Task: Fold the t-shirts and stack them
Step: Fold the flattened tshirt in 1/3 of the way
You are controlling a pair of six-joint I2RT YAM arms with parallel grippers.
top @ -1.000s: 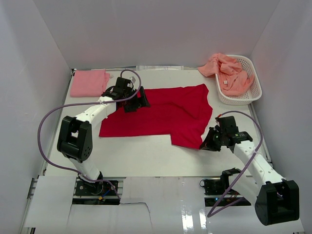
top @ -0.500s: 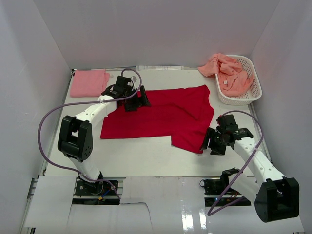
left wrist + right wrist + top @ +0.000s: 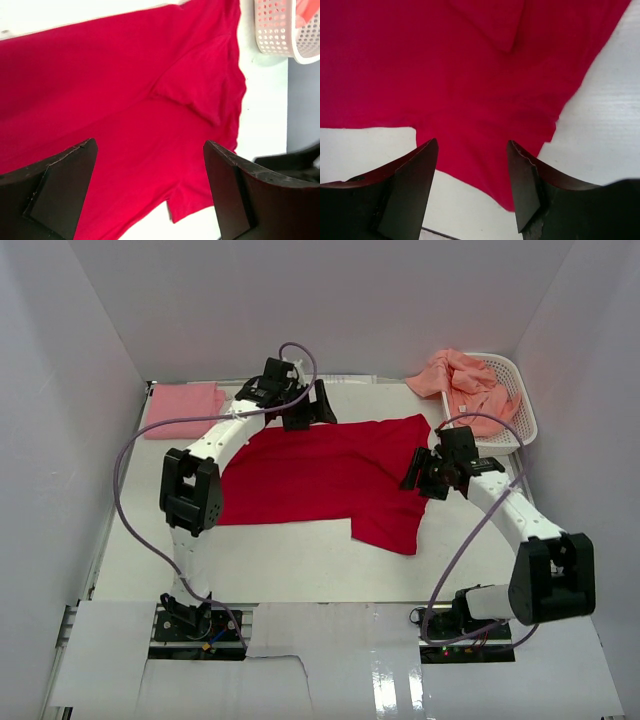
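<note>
A bright red t-shirt lies spread flat in the middle of the table, one sleeve folded in at the right. My left gripper hovers open above its back edge, the cloth showing between the wide fingers with nothing held. Over the shirt's right side, my right gripper hangs open and empty above the red cloth and its hem corner. A folded light pink t-shirt lies at the back left. Salmon-orange t-shirts are heaped in the basket.
A white latticed plastic basket stands at the back right, its corner also in the left wrist view. White walls close in the table on three sides. Purple cables loop off both arms.
The right gripper opened, let go of the red shirt's near right corner and lifted toward the back. The left arm rose and swung from the shirt's left part to its back edge.
</note>
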